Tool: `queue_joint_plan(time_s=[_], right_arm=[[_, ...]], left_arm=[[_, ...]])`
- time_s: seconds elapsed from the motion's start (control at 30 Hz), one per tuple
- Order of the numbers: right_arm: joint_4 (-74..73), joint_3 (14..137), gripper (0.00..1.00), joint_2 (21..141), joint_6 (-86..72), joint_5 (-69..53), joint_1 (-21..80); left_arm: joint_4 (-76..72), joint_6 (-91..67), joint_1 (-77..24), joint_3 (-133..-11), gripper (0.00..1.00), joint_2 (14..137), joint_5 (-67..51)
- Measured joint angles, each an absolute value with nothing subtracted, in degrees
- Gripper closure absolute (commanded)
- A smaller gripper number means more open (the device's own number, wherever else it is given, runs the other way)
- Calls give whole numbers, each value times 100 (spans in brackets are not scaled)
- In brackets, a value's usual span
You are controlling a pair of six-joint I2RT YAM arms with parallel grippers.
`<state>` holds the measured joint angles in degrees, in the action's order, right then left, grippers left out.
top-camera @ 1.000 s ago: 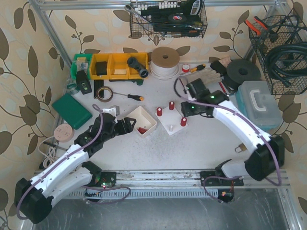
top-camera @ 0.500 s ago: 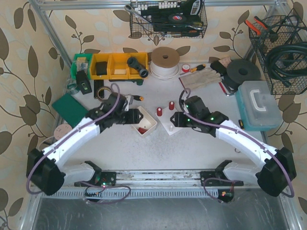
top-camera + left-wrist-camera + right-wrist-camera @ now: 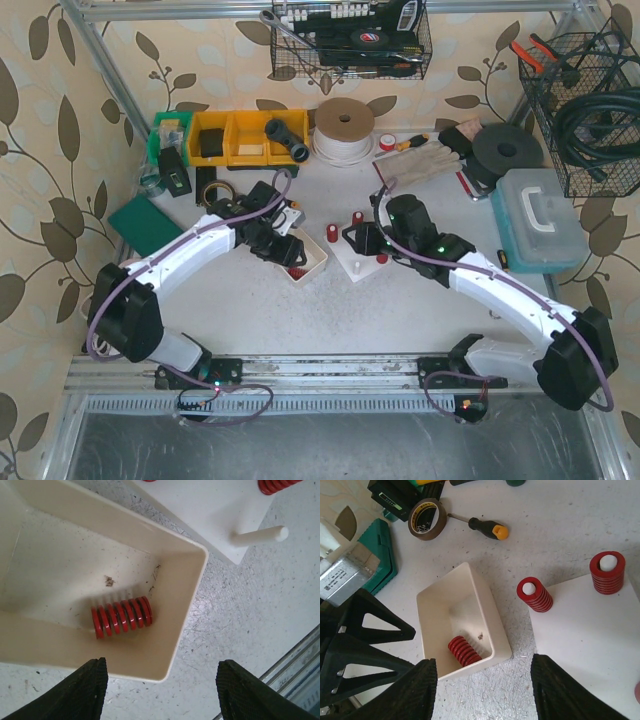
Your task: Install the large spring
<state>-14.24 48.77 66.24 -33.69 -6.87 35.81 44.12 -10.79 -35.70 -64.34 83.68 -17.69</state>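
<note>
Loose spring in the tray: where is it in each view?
Top external: spring just left of centre, at the tray's near end.
Left wrist: centre, lying on its side.
Right wrist: lower centre-left.
Shared landmark: the cream tray around it.

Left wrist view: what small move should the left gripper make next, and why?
Probably lower the left gripper into the cream tray, centring on the large red spring: it lies on its side, the gripper is open above it, and one peg stands bare.
</note>
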Motion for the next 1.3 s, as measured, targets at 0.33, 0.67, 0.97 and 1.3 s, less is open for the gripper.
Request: queue_joint_plan(time_s=[0.33, 0.67, 0.97, 1.3], right_arm=[[-915, 4657, 48, 6792, -3417, -1190, 3162], [-705, 4635, 48, 7059, -3579, -1463, 3009], [-663, 4635, 48, 7210, -3623, -1535, 2987], [-661, 4635, 48, 7212, -3623, -1551, 2987]], left_arm=[[4246, -871, -3570, -6493, 40, 8632, -1297], [3983, -827, -3642, -6493, 41, 9190, -666], [3691, -910, -4027, -6490, 40, 9515, -602], [3767, -956, -4206, -6702, 40, 10243, -427]])
